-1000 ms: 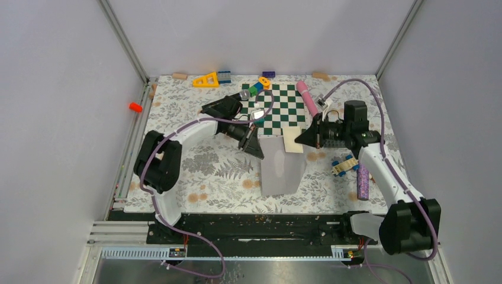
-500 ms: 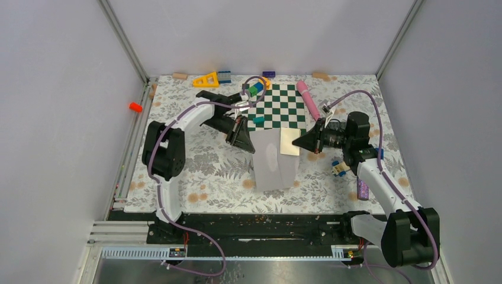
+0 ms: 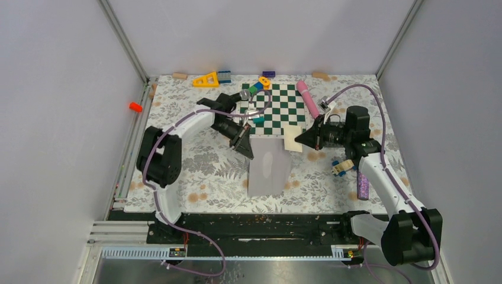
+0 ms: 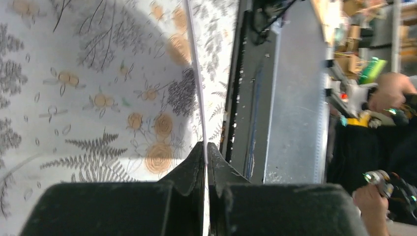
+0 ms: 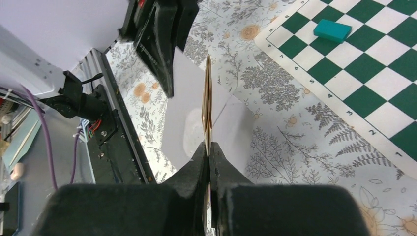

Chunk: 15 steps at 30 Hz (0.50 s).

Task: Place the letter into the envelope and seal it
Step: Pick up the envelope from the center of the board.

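The light grey envelope (image 3: 269, 168) hangs over the floral mat, pinched partway down its left edge by my left gripper (image 3: 245, 145), which is shut on it. In the left wrist view it shows only as a thin white edge (image 4: 195, 73) running out from the shut left gripper (image 4: 205, 148). The cream letter (image 3: 292, 139) is held flat at the envelope's upper right corner by my shut right gripper (image 3: 303, 138). In the right wrist view the letter (image 5: 208, 98) stands edge-on in the right gripper (image 5: 209, 147), with the envelope (image 5: 184, 113) just behind it.
A green chessboard (image 3: 278, 109) lies behind both grippers with a teal block (image 5: 332, 29) on it. A pink cylinder (image 3: 306, 97), a small toy car (image 3: 343, 165) and a purple marker (image 3: 363, 184) sit to the right. Blocks and a yellow triangle (image 3: 206, 80) line the back edge.
The left gripper has carried the envelope a little to the left and turned it straighter. The right gripper with the letter has stayed close to the envelope's upper right corner.
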Available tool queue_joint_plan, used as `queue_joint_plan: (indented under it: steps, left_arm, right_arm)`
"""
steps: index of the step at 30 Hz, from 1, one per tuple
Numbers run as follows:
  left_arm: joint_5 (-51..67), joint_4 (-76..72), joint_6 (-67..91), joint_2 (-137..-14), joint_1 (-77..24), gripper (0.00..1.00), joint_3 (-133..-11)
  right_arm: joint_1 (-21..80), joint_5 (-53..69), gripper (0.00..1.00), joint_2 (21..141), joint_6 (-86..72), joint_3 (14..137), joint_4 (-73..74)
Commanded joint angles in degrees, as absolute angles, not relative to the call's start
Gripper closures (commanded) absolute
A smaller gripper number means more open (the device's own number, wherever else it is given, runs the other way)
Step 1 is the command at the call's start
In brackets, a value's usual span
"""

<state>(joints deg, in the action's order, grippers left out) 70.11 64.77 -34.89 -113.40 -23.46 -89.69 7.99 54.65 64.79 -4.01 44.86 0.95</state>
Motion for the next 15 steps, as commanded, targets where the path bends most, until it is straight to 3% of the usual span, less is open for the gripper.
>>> queue_joint_plan:
  steps: [1, 4, 7, 15]
  left_arm:
    - [51.2, 34.7, -8.8, -102.0, -26.8, 1.0, -83.3]
    - [51.9, 29.3, -3.5, -100.9, -26.4, 1.0, -83.9]
    - [52.6, 15.4, 3.6, -95.1, -26.3, 1.0, -75.5]
    - [66.3, -8.7, 17.4, -88.6, -25.1, 1.0, -62.4]
  right_arm:
    - [8.4, 52.2, 1.0, 62.6, 1.5, 48.5, 6.5]
    - [8.5, 53.0, 1.0, 60.5, 2.1, 47.9, 6.2]
    - [8.4, 55.2, 1.0, 59.1, 1.6, 47.9, 5.6]
    - [8.5, 59.6, 1.0, 56.5, 1.3, 46.2, 3.2]
